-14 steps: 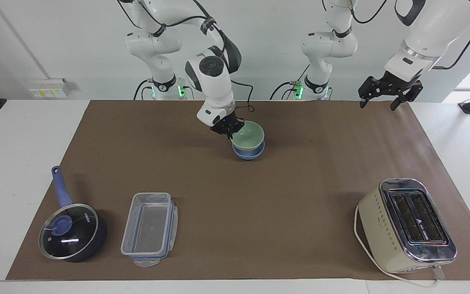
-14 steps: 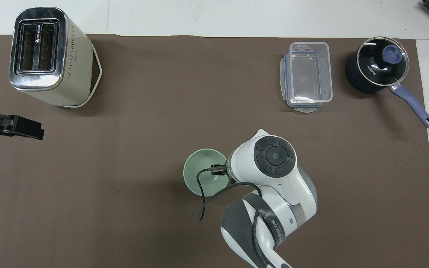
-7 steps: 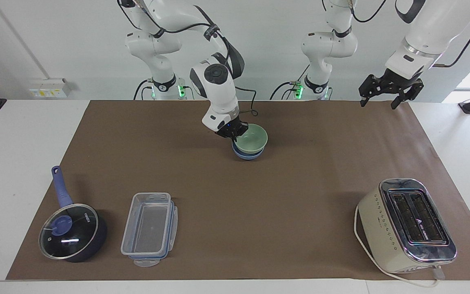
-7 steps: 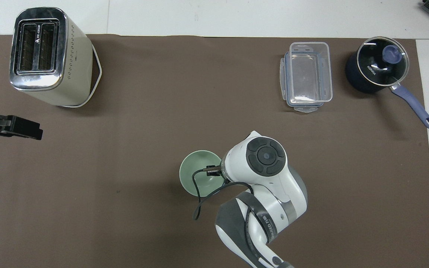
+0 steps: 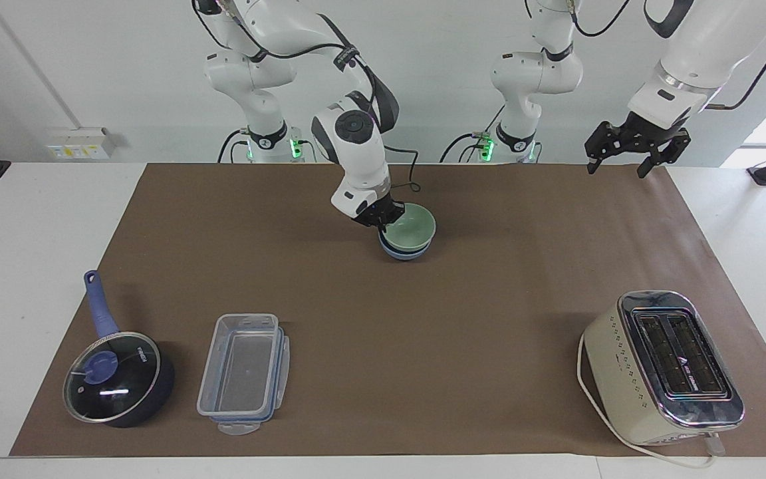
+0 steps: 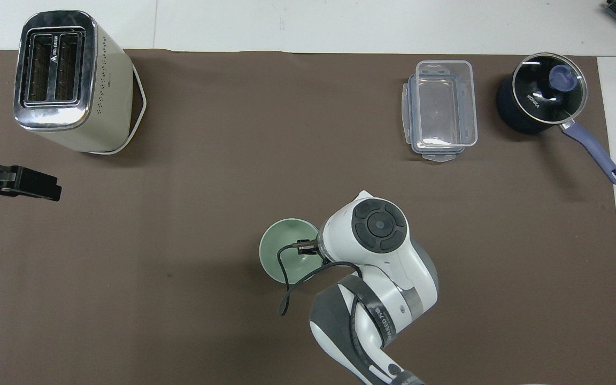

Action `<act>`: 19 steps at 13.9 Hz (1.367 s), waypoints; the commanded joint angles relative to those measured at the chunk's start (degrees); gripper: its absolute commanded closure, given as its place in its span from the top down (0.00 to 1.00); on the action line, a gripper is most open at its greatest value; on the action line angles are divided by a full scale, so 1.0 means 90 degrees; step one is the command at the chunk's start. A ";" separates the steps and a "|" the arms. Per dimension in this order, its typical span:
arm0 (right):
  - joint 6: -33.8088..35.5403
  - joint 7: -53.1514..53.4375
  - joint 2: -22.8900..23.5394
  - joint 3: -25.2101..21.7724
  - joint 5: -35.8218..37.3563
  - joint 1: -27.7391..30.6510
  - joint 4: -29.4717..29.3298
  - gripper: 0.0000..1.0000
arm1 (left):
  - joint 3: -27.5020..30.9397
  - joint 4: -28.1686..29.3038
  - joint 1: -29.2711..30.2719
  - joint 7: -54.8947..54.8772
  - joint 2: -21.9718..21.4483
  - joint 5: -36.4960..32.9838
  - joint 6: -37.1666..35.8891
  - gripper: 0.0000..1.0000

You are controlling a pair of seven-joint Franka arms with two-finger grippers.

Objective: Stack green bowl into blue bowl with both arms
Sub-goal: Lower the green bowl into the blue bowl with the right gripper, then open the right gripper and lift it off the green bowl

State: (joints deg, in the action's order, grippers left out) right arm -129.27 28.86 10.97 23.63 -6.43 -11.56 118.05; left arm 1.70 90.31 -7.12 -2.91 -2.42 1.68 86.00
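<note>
1. Nearest the robots, the left gripper (image 5: 628, 154) hangs in the air over the table's edge at the left arm's end, fingers spread and holding nothing — it waits there, out of the stacking zone.
2. The right gripper (image 5: 381, 216) is clamped on the rim of the green bowl (image 5: 411, 224) at mid-table, so the bowl stays level as it seats.
3. The green bowl sits nested in the blue bowl (image 5: 404, 251) (only a thin blue band shows beneath it) — the stack looks essentially made, with release the likely remaining step.
4. Farthest out stand the toaster (image 5: 663, 367), the clear container (image 5: 243, 372) and the saucepan (image 5: 117, 378), well apart from the bowls.
</note>
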 commanded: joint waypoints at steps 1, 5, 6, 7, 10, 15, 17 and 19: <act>-0.0158 -0.0091 0.0031 0.0012 0.0030 0.0083 0.0047 0.00 | -0.0043 0.0083 0.0069 -0.0029 -0.0093 -0.0050 0.0064 1.00; -0.0139 -0.0062 0.0031 0.0021 0.0040 0.0064 0.0066 0.00 | -0.0052 0.0102 0.0059 0.0001 -0.0093 -0.0050 0.0191 1.00; -0.0129 -0.0043 0.0031 0.0021 0.0050 0.0064 0.0066 0.20 | -0.0052 0.0093 0.0059 0.0001 -0.0093 -0.0050 0.0200 1.00; -0.0109 -0.0033 0.0021 0.0021 0.0050 0.0064 0.0066 0.68 | -0.0052 0.0093 0.0059 0.0001 -0.0093 -0.0050 0.0200 1.00; 0.0143 -0.0091 -0.0144 0.0002 0.0439 0.0141 -0.0089 1.00 | -0.0052 0.0102 0.0049 0.0010 -0.0093 -0.0050 0.0200 1.00; 0.1003 -0.0101 -0.0778 -0.0027 0.0596 0.0688 -0.0636 1.00 | -0.0052 0.0093 0.0040 0.0020 -0.0093 -0.0050 0.0200 1.00; 0.1266 -0.0091 -0.0954 -0.0047 0.0966 0.0737 -0.0782 1.00 | -0.0052 0.0093 0.0040 0.0020 -0.0093 -0.0050 0.0220 1.00; 0.1685 -0.0091 -0.1091 -0.0057 0.1085 0.0941 -0.1094 1.00 | -0.0052 0.0093 0.0040 0.0020 -0.0093 -0.0050 0.0210 1.00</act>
State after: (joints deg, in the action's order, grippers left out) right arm -117.39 28.62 2.27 23.09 1.80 -4.73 110.55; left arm 1.59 90.31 -7.12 -2.87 -2.42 1.68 86.95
